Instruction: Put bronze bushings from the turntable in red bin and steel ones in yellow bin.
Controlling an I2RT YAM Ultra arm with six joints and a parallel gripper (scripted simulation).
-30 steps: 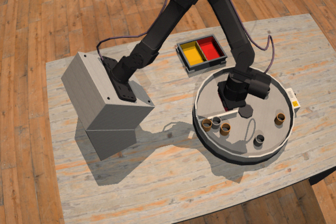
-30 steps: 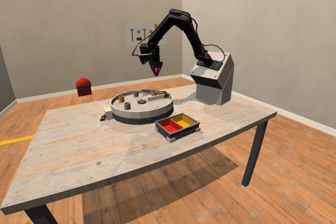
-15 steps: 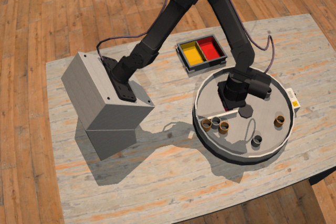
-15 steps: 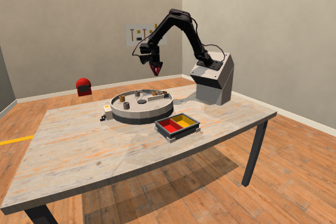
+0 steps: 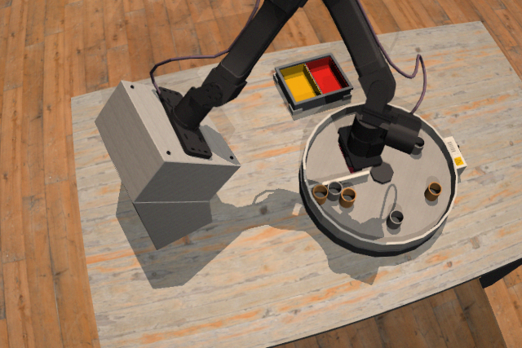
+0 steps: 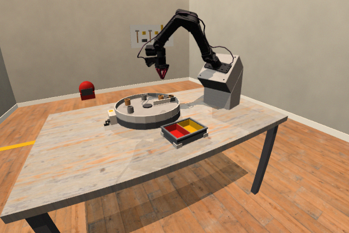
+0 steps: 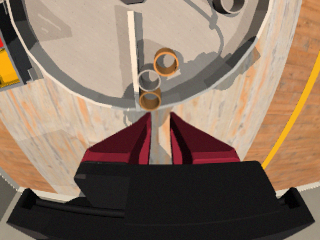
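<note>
Gripper (image 6: 162, 76) high over turntable (image 6: 169, 111), fingers nearly closed, holding nothing.
Six bushings on the disc; arm hides part of one steel bushing (image 5: 418, 144); both bins (image 5: 314, 80) hold nothing.

Workshop indicated: tool board (image 6: 140, 36) with hammers mounted on wall, red welding helmet (image 6: 86, 90) on plank floor (image 6: 295, 168), wooden worktable (image 6: 84, 151).
</note>
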